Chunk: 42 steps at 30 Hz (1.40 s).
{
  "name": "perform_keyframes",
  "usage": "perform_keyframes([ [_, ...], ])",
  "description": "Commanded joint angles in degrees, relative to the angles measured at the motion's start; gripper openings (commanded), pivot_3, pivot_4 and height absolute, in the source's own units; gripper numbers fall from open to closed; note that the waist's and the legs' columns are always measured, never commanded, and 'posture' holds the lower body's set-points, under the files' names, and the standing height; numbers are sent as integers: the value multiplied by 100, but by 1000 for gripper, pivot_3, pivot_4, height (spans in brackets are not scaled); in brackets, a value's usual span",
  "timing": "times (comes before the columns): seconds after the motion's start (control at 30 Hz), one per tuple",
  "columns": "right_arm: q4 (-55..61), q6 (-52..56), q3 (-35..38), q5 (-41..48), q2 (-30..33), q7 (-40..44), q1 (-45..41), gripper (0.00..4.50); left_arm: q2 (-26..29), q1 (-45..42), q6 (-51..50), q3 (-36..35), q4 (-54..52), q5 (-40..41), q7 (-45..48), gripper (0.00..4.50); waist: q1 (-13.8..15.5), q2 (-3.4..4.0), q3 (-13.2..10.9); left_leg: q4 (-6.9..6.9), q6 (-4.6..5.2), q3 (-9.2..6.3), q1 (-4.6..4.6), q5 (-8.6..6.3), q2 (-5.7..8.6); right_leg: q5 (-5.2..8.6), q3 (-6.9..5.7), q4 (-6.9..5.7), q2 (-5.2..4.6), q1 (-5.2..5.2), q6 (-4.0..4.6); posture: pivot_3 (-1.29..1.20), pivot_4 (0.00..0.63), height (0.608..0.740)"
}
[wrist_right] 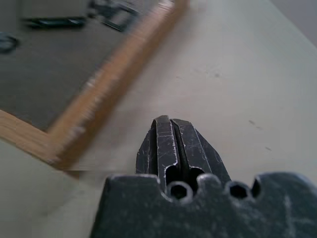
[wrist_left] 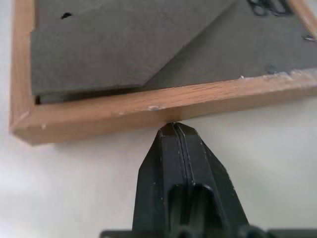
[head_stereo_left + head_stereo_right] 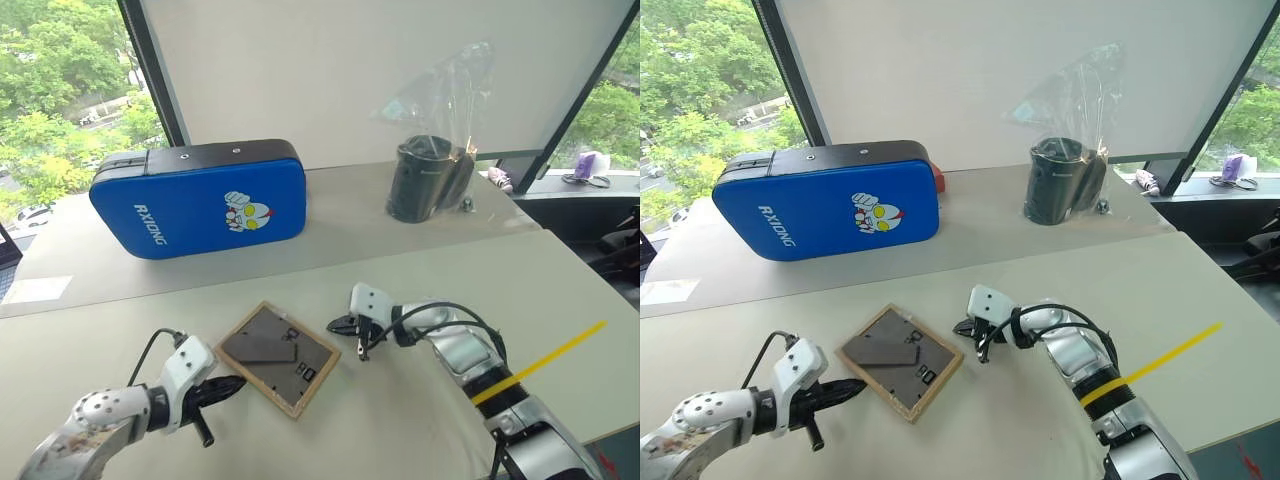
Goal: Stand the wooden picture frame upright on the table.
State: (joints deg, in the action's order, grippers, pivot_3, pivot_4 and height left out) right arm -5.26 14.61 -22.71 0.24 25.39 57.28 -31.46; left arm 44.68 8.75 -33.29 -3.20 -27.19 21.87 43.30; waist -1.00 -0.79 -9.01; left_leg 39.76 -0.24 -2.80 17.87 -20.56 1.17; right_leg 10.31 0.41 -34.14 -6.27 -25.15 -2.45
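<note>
The wooden picture frame point(image 3: 279, 358) lies flat, dark back up, on the near tabletop point(image 3: 400, 420) between my two arms. My left gripper point(image 2: 172, 130) has its jaws pressed together, the tip touching the frame's near-left edge. My right gripper point(image 3: 338, 324), jaws also together, hovers just right of the frame.

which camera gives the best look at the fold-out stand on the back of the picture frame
The left wrist view: the fold-out stand lies flat and large there. Both eye views show it small on the wooden picture frame; the right wrist view catches just the frame's back and edge.
</note>
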Motion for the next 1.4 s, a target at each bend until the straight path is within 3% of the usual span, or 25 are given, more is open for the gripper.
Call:
perform_keyframes([
  [0.03, 691, 471, -107, 7, -2, -27, 248, 0, -102, -127, 120, 334, 356, -425, -206, 28, 30, 6, 4, 1, 2, 0, -1, -1, 0, 0, -1, 0, 0, 2, 0, 0, 150, 740],
  [0.33, 2004, 1505, 21, 133, 95, -355, 893, 0, -542, -856, 546, 824, 1339, -1087, -401, 28, 140, 30, 19, 7, 30, -15, -58, -16, 2, -7, -16, 0, 1, 77, 9, 0, 150, 740],
  [0.63, 2042, 1704, 70, 144, 109, -518, 863, 0, -638, -786, 531, 755, 1338, -1125, -453, 28, 130, 31, 19, 7, 29, -22, -70, -14, 1, -8, -16, 0, 3, 88, 10, 0, 150, 740],
  [0.77, 1940, 1630, 183, 131, 231, -538, 857, 0, -610, -689, 514, 503, 1286, -1064, -548, 28, 114, 30, 19, 6, 29, -22, -70, -15, 1, -8, -16, 2, 3, 88, 10, 0, 150, 740],
  [1.1, 1798, 1775, 1598, 863, 1011, -370, 870, 0, -655, -100, 346, -1070, 588, -212, -567, 28, -53, 20, 11, -3, 37, -20, -46, -19, -10, -6, -14, 8, 12, 53, 11, 0, 150, 740],
  [1.4, 1532, 1462, 1676, 984, 1156, -300, 784, 0, -690, 312, 371, -1318, 158, 142, -368, 28, 10, 14, 8, 5, 4, -11, 37, -2, -7, -10, -12, 10, 6, -19, 4, 0, 150, 740],
])
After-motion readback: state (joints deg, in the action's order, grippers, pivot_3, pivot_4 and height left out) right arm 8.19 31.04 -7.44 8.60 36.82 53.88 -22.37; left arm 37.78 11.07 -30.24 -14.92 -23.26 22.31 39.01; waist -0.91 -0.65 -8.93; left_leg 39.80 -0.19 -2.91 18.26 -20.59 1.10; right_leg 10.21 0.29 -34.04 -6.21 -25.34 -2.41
